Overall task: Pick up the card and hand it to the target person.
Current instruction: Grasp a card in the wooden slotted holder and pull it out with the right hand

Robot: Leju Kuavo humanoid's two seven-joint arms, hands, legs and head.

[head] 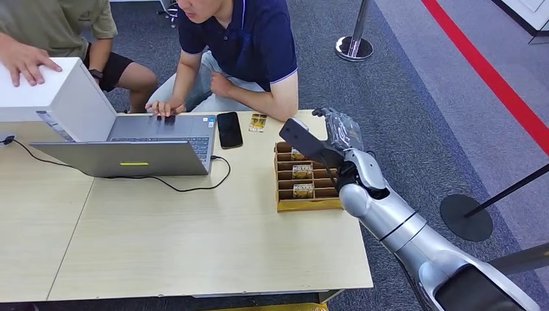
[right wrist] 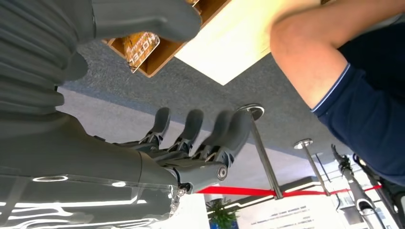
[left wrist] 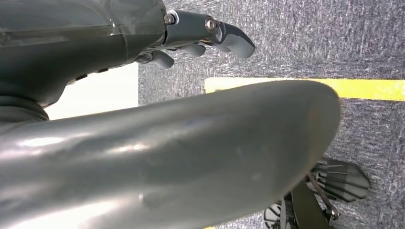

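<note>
A wooden card holder [head: 308,205] stands near the table's right edge, with printed cards [head: 302,171] upright in several slots. My right hand [head: 335,135] hovers over its far right corner, thumb spread out above the back slots and fingers apart, holding nothing. In the right wrist view the thumb [right wrist: 143,19] lies just over one card [right wrist: 141,46] in the holder [right wrist: 165,56], and the fingers [right wrist: 191,131] are off beyond the table edge. A person in a navy shirt [head: 241,40] sits at the far side. My left hand [left wrist: 205,33] hangs over the carpet, empty.
One loose card [head: 257,122] and a black phone [head: 229,129] lie near the seated person's arm. An open laptop [head: 139,146] with a cable, and a white box [head: 61,97] under a second person's hand, fill the left side. Barrier posts [head: 354,45] stand on the carpet.
</note>
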